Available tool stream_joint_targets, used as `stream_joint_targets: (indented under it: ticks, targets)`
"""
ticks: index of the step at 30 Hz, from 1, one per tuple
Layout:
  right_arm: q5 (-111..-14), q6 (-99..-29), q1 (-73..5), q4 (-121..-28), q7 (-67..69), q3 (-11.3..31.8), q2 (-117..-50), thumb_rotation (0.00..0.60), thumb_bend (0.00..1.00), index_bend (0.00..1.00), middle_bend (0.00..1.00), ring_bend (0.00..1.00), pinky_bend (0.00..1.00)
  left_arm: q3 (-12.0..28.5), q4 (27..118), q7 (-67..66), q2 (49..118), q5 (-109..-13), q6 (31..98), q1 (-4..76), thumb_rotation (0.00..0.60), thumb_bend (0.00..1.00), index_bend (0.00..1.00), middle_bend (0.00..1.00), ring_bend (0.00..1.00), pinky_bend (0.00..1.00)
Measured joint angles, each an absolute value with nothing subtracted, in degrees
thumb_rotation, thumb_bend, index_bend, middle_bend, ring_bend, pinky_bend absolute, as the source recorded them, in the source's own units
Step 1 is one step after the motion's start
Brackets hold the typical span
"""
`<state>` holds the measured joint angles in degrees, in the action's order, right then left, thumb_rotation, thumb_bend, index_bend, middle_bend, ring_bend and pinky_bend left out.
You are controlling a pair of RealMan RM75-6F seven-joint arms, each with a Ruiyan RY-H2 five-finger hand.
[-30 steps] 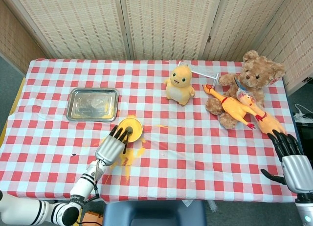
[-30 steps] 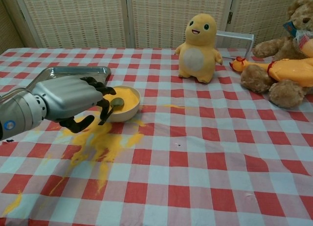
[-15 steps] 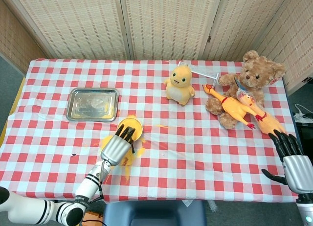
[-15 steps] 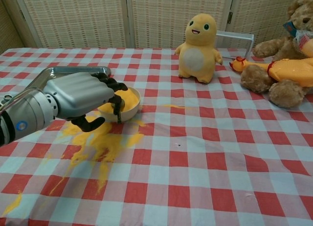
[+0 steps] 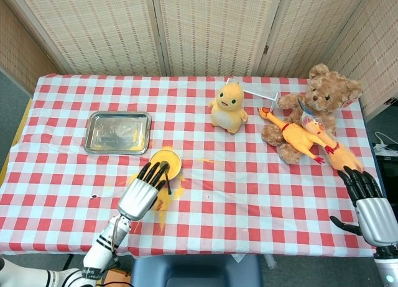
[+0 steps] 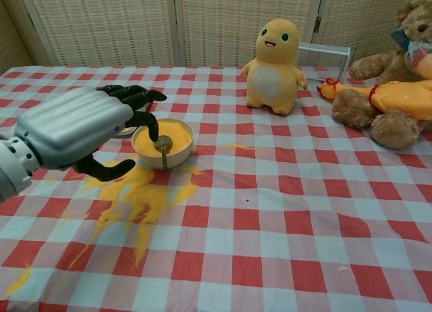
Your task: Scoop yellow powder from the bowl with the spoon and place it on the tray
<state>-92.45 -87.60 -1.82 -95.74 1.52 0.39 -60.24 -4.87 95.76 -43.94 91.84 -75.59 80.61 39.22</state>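
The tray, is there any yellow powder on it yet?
No, in the head view the silver tray shows only bare metal, while the yellow powder sits in the bowl and is spilled on the cloth.

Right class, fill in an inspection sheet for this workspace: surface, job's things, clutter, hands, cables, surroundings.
Surface: checked tablecloth, spilled yellow powder beside the bowl.
Job's things: bowl holds powder; spoon rests in it, handle over the rim; tray shows no powder.
Clutter: yellow plush, teddy bear, rubber chicken.
Hands: left hand above the bowl, fingers spread, holding nothing; right hand open at the table edge.
Cables: one on the floor, far right.
Surroundings: woven folding screens.
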Motion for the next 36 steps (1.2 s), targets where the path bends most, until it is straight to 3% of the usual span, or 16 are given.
stream_joint_targets:
  ticks: [9,19,36]
  targets:
    - [-93.7,-88.0,-1.7,-95.8,2.0,-0.2,-60.1,0.6,0.0,0.0,0.0,0.0,0.0,-6.2,76.7,-34.1,102.5,-85.9,86.9,33.7,0.6,0.4,0.43,0.01,0.0,0.1]
    - [-93.4,-88.5,-1.4,-95.6,2.3,-0.1,-60.0,0.6,0.0,0.0,0.0,0.0,0.0,-3.2,52.0,-20.9,115.8,-92.8,91.8,31.0,0.6,0.41,0.41,0.0,0.0,0.07]
    - [-93.4,-88.4,-1.5,-95.6,2.5,0.0,-59.9,0.6,0.0,0.0,0.0,0.0,0.0,0.1,44.5,-17.3,120.8,-94.6,89.9,30.1,0.6,0.4,0.41,0.0,0.0,0.07]
